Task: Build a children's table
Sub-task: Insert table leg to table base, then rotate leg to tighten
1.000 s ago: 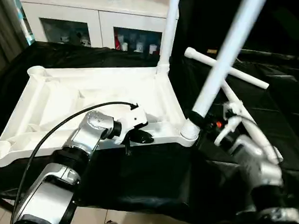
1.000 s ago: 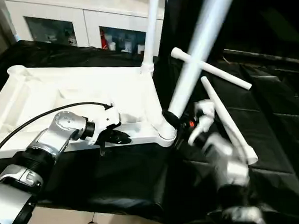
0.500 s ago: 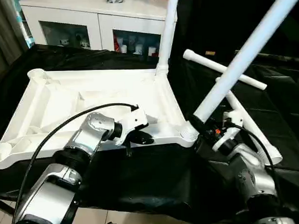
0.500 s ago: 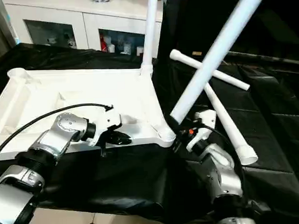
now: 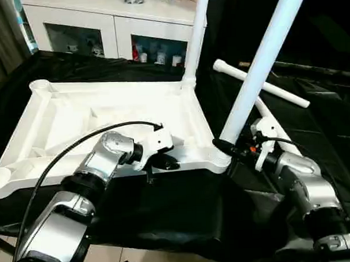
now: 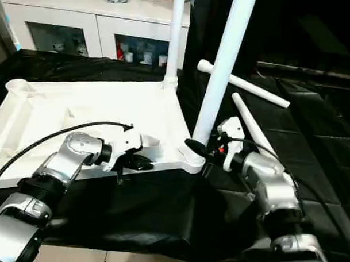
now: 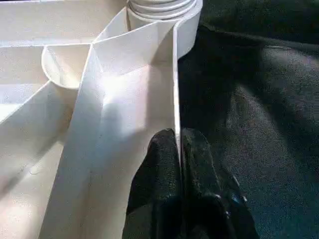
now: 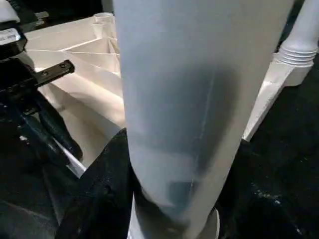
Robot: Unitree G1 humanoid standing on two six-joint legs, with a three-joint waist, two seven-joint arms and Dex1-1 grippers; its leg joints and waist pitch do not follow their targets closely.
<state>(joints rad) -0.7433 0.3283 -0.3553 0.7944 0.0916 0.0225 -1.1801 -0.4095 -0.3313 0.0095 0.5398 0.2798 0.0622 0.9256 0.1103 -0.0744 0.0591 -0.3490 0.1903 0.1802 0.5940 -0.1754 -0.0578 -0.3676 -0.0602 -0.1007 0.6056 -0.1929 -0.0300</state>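
on the black-draped counter (image 5: 166,206) lies the tabletop (image 5: 105,119), underside up, ribs and round corner sockets showing, its near edge towards the robot. behind it stands a white glass-door cabinet (image 5: 108,32). one leg (image 5: 196,35) stands upright in the far right corner socket. a second leg (image 5: 259,65) rises steeply from the near right corner socket (image 5: 221,158), leaning a little to the right. two spare legs (image 5: 259,85) lie apart on the cloth to the right of the tabletop.

the right claw (image 5: 233,149) wraps the second leg just above its flared foot, its fingers closed around the tube. the left claw (image 7: 178,149) is pressed together on the thin wall of the near rim, a little way along from that same corner.

the step in hand looks like seating this leg. to do it well, i would bring the tube square to the socket before pressing, so the ringed foot goes in evenly and does not jam on one side, and keep the pinch on the rim firm so the tabletop cannot slide or tip on the cloth.

no brand, label or writing can be read on any part.
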